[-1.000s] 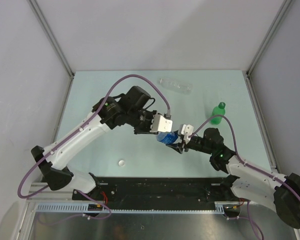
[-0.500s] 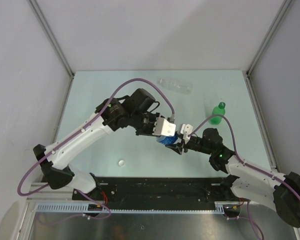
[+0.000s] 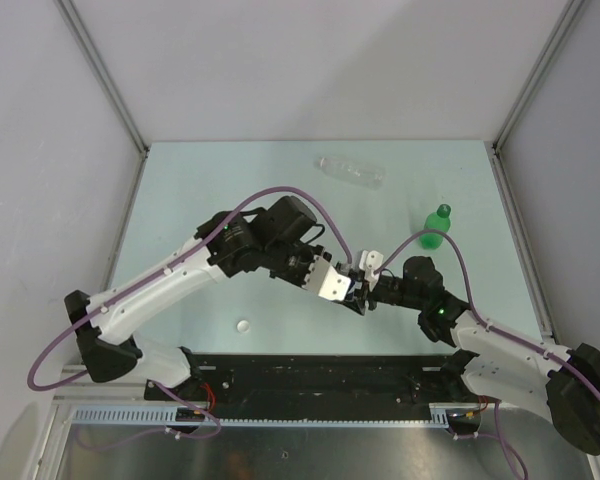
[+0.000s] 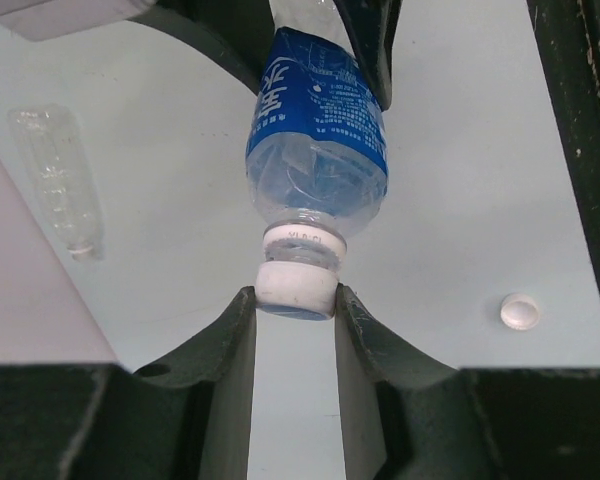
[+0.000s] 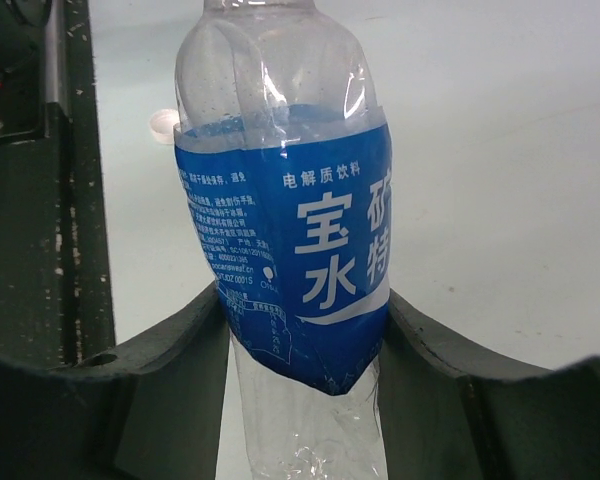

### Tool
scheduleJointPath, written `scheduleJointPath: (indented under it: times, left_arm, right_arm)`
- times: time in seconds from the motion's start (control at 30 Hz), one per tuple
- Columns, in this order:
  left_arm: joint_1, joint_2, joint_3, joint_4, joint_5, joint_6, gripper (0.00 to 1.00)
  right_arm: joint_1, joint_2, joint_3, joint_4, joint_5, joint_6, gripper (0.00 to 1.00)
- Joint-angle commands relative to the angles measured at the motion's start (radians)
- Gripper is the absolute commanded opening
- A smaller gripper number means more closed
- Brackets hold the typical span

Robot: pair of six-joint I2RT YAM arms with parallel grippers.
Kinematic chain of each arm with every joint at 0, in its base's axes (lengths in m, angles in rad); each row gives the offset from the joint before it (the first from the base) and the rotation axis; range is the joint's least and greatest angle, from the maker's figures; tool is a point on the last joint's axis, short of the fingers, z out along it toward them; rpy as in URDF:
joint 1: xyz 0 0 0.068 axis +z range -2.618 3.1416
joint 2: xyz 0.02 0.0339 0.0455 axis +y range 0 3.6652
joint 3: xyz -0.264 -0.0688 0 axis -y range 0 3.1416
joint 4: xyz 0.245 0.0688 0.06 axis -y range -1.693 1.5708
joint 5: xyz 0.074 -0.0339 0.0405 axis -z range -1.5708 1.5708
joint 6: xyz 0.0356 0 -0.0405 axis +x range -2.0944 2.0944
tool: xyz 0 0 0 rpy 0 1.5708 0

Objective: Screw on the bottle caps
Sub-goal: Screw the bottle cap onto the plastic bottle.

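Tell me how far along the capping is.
Done: the green bottle stands upright and looks capped. In hand: the right gripper holds the labelled bottle while the left gripper pinches a white cap at its neck. Remaining: the clear bottle lies seemingly uncapped, a loose cap apart from it.

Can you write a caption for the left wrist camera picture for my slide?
Left gripper pinches a small white plastic cap on the neck of a clear blue-labelled plastic bottle.
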Motion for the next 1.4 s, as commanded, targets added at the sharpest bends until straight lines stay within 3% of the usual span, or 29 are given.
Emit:
scheduleJointPath:
  times: [0.0, 0.33, 0.47, 0.57, 0.83, 0.93, 1.03, 1.37]
  left_arm:
    - [-0.053, 0.034, -0.071, -0.021, 0.098, 0.113, 0.00]
    - [-0.108, 0.042, -0.062, -0.021, 0.063, 0.123, 0.01]
    - [-0.113, 0.037, -0.046, -0.021, 0.035, 0.130, 0.36]
    - [-0.114, 0.030, -0.033, -0.020, 0.016, 0.131, 0.55]
    - [-0.115, 0.022, -0.008, -0.019, 0.004, 0.117, 0.78]
    - [-0.114, 0.018, 0.021, -0.015, 0.020, 0.097, 0.95]
    - [-0.113, 0.016, 0.045, 0.004, 0.016, 0.072, 0.99]
    - [-0.114, 0.013, 0.113, 0.102, -0.031, -0.024, 0.99]
  right_arm:
    - [0.010, -0.062, 0.103, 0.406, -0.158, 0.089, 0.00]
    - [0.005, -0.020, 0.103, 0.503, -0.207, 0.187, 0.00]
    - [0.006, -0.021, 0.103, 0.475, -0.187, 0.184, 0.00]
    - [0.005, -0.025, 0.103, 0.452, -0.174, 0.174, 0.00]
    - [0.004, -0.045, 0.103, 0.413, -0.169, 0.159, 0.00]
    - [0.004, -0.048, 0.103, 0.396, -0.162, 0.153, 0.00]
    - [0.002, -0.047, 0.103, 0.385, -0.161, 0.147, 0.00]
    - [-0.009, -0.049, 0.103, 0.347, -0.161, 0.138, 0.00]
